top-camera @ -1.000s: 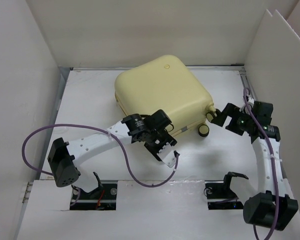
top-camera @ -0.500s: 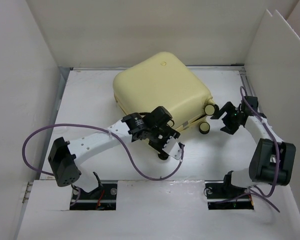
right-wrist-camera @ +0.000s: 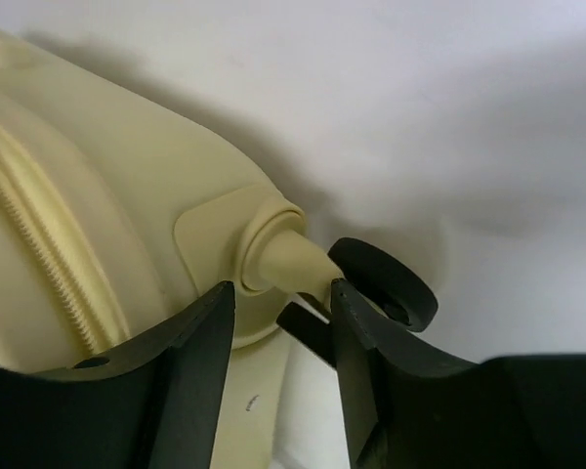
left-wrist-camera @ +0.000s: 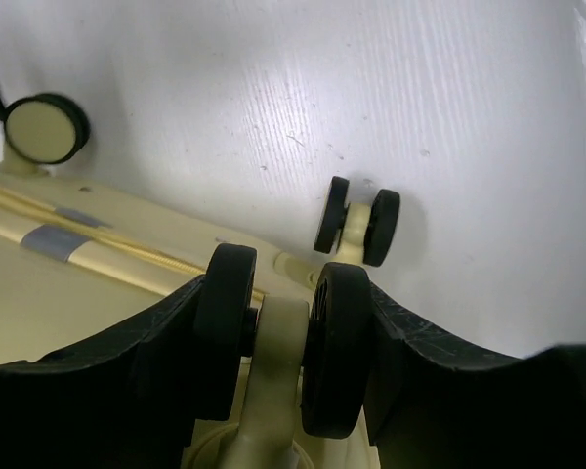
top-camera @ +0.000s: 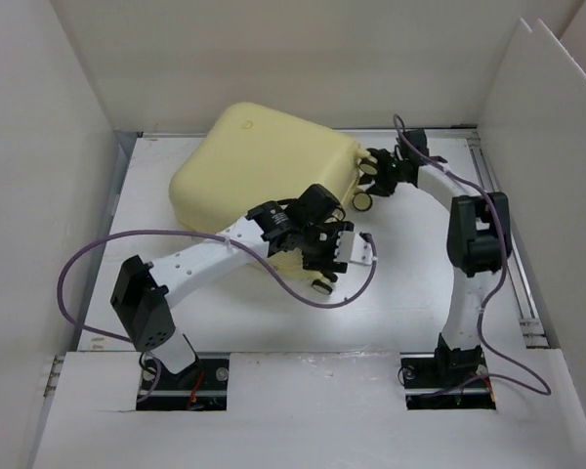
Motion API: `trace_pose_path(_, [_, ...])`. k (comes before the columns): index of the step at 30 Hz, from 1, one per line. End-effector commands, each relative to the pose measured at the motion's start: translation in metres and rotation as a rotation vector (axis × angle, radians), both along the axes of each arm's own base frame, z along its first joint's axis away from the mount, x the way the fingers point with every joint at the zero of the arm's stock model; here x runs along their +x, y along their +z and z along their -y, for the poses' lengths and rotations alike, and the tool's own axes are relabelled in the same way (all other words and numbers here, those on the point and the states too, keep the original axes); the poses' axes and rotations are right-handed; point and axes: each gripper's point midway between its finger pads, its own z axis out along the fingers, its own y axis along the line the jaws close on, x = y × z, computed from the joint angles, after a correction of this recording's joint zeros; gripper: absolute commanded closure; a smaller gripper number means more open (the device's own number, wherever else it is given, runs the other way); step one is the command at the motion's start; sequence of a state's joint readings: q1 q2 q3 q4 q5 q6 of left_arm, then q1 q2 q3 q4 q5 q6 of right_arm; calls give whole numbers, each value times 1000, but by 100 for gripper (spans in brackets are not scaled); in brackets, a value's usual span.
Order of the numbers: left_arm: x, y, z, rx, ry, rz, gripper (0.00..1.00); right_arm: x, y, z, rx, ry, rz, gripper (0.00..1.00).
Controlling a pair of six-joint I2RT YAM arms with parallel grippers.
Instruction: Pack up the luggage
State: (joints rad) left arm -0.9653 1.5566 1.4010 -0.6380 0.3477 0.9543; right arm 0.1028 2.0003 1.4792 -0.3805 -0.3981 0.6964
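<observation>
The luggage lies shut and tipped at the far left-centre of the desk, so we judge the filling done and only the final positioning left. Our left pincer clenches a near caster. Our right pincer straddles a far caster's stem, and we cannot tell whether it bites.

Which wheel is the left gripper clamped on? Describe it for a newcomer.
Find the pale yellow luggage, the biggest thing in view, and follow its near right corner to the left gripper. The wheel is the twin black-tyred one pinched in that gripper; the caster beyond it stands free.
</observation>
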Motion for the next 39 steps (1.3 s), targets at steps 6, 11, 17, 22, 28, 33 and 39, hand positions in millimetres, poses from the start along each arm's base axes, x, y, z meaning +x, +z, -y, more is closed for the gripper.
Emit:
trace_pose_path(6, [5, 5, 57, -147, 218, -375, 100, 52, 118, -121, 247, 415, 397, 53])
trace_pose_path(11, [66, 18, 61, -263, 438, -407, 100, 54, 119, -22, 135, 293, 443, 48])
trace_pose_path(17, [117, 42, 64, -354, 553, -324, 100, -8, 147, 66, -2, 183, 546, 37])
trace_pose_path(22, [126, 49, 65, -373, 528, -291, 100, -97, 128, 40, -81, 196, 623, 35])
trace_pose_path(28, [137, 41, 65, -361, 532, -267, 100, -185, 121, -40, -68, 206, 859, 44])
trace_pose_path(33, [140, 49, 68, -381, 534, -263, 100, -229, 126, -76, 75, 163, 1009, 52])
trace_pose_path(39, [147, 55, 72, -399, 559, -258, 100, -251, 108, -137, 72, 288, 1059, 37])
